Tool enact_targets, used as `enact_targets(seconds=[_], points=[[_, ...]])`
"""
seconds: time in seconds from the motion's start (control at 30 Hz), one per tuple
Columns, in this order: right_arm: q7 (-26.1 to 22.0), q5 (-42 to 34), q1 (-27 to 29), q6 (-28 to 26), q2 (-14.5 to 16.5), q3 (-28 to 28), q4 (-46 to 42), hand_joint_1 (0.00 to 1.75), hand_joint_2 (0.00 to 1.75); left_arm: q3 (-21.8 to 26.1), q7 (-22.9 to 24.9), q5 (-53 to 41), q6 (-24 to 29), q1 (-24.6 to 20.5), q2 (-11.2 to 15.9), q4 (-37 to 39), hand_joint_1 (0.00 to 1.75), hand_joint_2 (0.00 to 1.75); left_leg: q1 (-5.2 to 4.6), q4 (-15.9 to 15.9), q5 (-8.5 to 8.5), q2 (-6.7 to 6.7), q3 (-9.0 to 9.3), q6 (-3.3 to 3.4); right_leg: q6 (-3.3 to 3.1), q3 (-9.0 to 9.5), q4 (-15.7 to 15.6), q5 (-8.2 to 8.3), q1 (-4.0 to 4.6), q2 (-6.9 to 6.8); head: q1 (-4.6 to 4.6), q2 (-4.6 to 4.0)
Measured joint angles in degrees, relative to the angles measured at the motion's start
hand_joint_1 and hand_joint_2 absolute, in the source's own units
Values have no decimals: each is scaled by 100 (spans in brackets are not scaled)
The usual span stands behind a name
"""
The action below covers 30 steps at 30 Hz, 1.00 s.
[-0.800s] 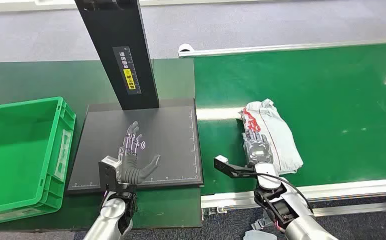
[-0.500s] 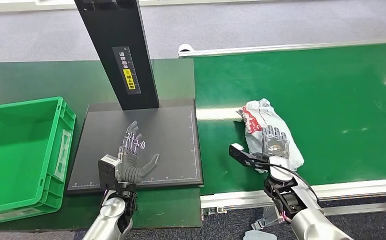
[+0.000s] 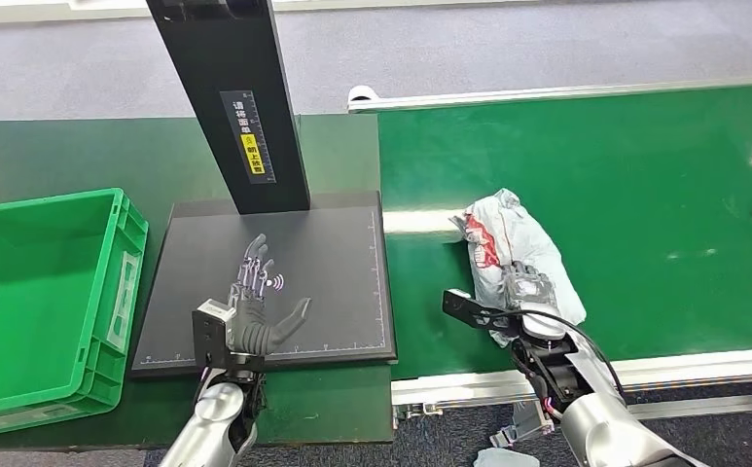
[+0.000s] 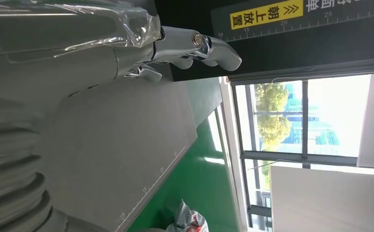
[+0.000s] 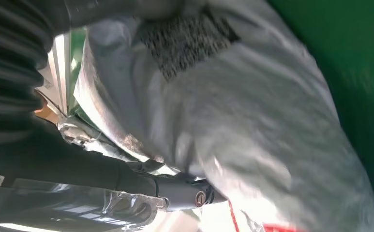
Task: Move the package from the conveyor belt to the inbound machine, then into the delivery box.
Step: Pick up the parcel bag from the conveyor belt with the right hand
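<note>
Package: grey-white bag with red print, lying on the green conveyor belt, right of the black scanner platform. Right hand: fingers curled over the package's near end, gripping it. Left hand: above the platform, fingers spread, holding nothing.

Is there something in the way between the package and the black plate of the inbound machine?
Nothing visible on the belt blocks it. The right hand grips the package; the left hand hovers open above the black plate and may need to clear.

Head view looking down from high over black scan plate. Left wrist view skimming close across same plate. Right wrist view pressing close against package, right of plate.
</note>
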Motion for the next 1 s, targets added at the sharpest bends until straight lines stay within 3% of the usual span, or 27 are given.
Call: enact_targets(seconds=[0.37,0.57,0.87,1.0], points=[[-524,-392,-294,373,54,-170,182,175,175,6,25,-22,-5,-56,-27,57,0,175,0,0,0,0,17,0,0,18,-1,0,1,0,0,0],[-930,-736,-312,207,74,-328,183,175,175,35,77,103,-97,46,13,-68,0,175,1,-1,0,1,17,0,0,18,-1,0,1,1,1,0],[-1058,-803,-304,135,96,-402,183,175,175,96,92,195,-193,131,44,-192,0,175,1,-1,0,-1,15,0,0,16,-1,-1,1,0,0,0],[-1506,-1073,-249,-311,94,-461,143,175,175,139,84,324,-184,189,75,-288,0,175,1,-1,0,1,11,0,0,15,0,0,1,1,1,0]])
